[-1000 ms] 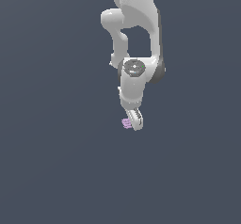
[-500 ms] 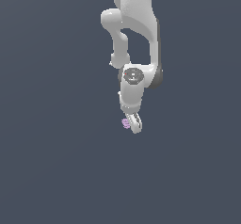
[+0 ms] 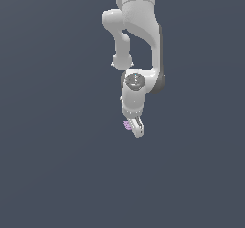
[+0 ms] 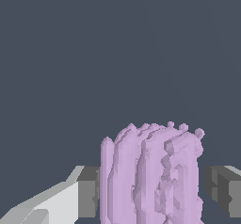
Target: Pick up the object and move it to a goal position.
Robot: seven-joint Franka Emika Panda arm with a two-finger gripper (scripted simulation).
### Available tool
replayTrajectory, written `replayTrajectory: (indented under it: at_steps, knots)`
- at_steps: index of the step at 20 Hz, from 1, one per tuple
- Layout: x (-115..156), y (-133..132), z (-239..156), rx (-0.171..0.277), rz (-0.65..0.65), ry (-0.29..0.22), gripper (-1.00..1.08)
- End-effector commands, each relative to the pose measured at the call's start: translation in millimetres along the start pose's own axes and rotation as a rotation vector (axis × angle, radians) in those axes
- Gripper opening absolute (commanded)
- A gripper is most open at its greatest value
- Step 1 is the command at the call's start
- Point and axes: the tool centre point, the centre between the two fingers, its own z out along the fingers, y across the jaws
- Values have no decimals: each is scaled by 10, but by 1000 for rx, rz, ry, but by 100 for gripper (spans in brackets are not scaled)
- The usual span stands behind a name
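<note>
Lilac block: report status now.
Claw open, pads either side of the ridged lilac block; a gap shows at one pad. Grip not confirmed. Nothing in the way.

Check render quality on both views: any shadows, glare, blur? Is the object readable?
Exterior view: flat, even lighting, uniform dark grey backdrop, no cast shadows or glare, sharp; the lilac block is only a speck beside the gripper. Wrist view: no blur, block fills the lower frame, faceted and ridged with soft shading, cropped by the frame edge; grey finger pads flank it.
</note>
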Motion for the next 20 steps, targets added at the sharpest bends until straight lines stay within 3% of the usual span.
replayTrajectory:
  at_steps: [1, 12, 20]
  knots:
    - [1, 6, 11, -2, 0, 0, -100]
    - [56, 20, -67, 1, 0, 0, -100]
    - [394, 151, -472, 0, 1, -1, -100]
